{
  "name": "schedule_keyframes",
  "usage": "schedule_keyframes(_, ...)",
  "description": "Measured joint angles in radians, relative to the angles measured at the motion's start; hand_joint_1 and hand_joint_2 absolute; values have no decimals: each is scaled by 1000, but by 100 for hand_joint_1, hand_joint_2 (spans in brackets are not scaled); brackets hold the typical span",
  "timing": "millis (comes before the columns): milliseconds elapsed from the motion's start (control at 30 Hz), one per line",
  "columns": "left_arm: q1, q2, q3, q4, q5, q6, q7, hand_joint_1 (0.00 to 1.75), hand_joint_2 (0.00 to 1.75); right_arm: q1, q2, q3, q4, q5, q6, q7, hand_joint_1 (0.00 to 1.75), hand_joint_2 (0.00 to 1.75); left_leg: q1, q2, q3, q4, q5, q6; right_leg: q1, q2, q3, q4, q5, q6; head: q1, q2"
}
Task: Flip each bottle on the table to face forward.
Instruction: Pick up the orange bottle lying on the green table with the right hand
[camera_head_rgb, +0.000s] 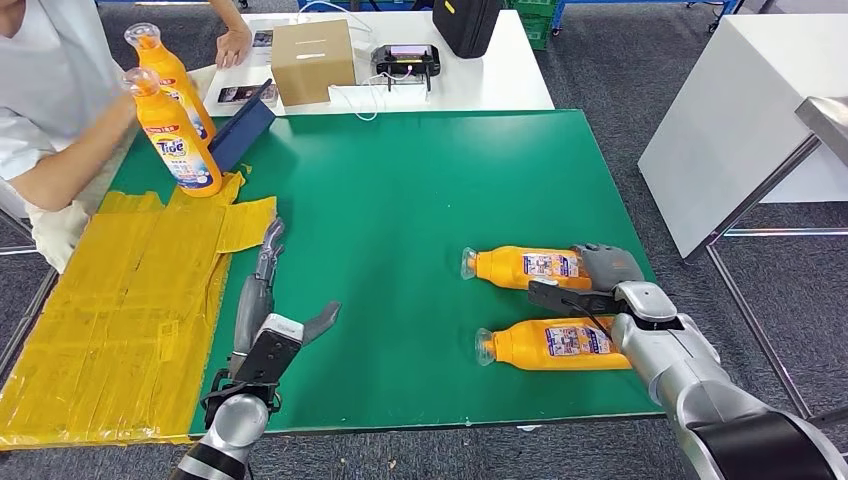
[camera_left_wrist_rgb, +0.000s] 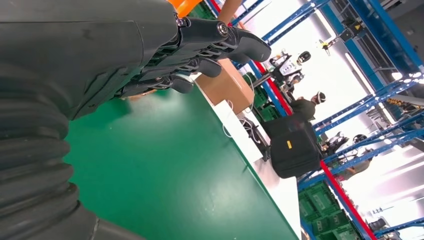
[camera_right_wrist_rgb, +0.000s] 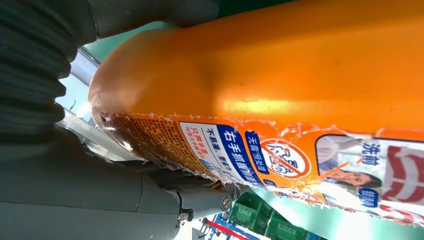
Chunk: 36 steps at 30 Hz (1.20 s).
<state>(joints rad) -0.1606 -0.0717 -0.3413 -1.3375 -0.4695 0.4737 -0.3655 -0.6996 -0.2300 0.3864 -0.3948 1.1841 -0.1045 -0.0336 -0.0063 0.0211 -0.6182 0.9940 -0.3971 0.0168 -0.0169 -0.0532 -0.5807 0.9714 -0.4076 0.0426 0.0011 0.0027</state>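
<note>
Bottles of orange detergent lie on their sides on the green table (camera_head_rgb: 420, 200): the far bottle (camera_head_rgb: 520, 266) is gripped at its base end by the right hand (camera_head_rgb: 590, 280), and the near bottle (camera_head_rgb: 550, 345) lies just beside the right forearm. The left hand (camera_head_rgb: 262, 300) is held up above the table, fingers apart, holding nothing. At the far left corner, two more bottles (camera_head_rgb: 175, 125) stand upright beside a person's arm (camera_head_rgb: 60, 150), with a cardboard box (camera_head_rgb: 312, 60) on the white table behind.
</note>
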Motion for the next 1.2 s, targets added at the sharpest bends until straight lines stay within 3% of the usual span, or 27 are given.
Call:
schedule_keyframes(200,1,0,-11,2,9,-2,0,0,175,9,-1,2,0,23,-69,24,175,175,0,0,0,0,0,0,0,0,1,0,0,0,0,0)
schedule_keyframes(367,21,0,-12,-19,-10,-29,32,0,175,69,19,-30,-43,-35,-338,62,175,175,0,-2,-3,0,0,0,0,0,0,0,0,0,0,0)
schedule_keyframes(433,38,0,-12,-37,-27,-51,47,0,175,116,40,-74,-126,-74,-414,58,175,175,0,-1,-4,0,0,0,0,0,-2,1,0,0,0,0)
schedule_keyframes(533,52,0,-12,-58,-41,-68,56,0,175,171,69,-132,-262,-91,-439,57,175,175,0,-1,-5,0,0,0,0,0,-4,1,0,0,-1,0)
schedule_keyframes(733,74,0,-14,-86,-50,-100,59,0,175,314,140,-218,-585,-229,-545,-66,175,175,0,-3,-9,0,0,0,1,-3,-7,1,-1,0,0,0)
schedule_keyframes(833,88,1,-16,-102,-44,-113,60,0,175,395,177,-230,-769,-332,-528,-109,175,175,0,-3,-10,0,0,0,1,-3,-9,1,-1,0,0,0)
schedule_keyframes(1000,106,5,-16,-128,-8,-134,56,0,175,493,225,-222,-1010,-732,-290,-210,175,175,0,-3,-12,0,0,0,0,-3,-10,1,-3,2,0,0)
schedule_keyframes(1200,109,9,-16,-138,16,-149,47,0,175,527,244,-219,-1110,-842,-196,-253,175,175,0,-3,-12,0,0,0,0,-3,-10,1,-3,2,0,0)
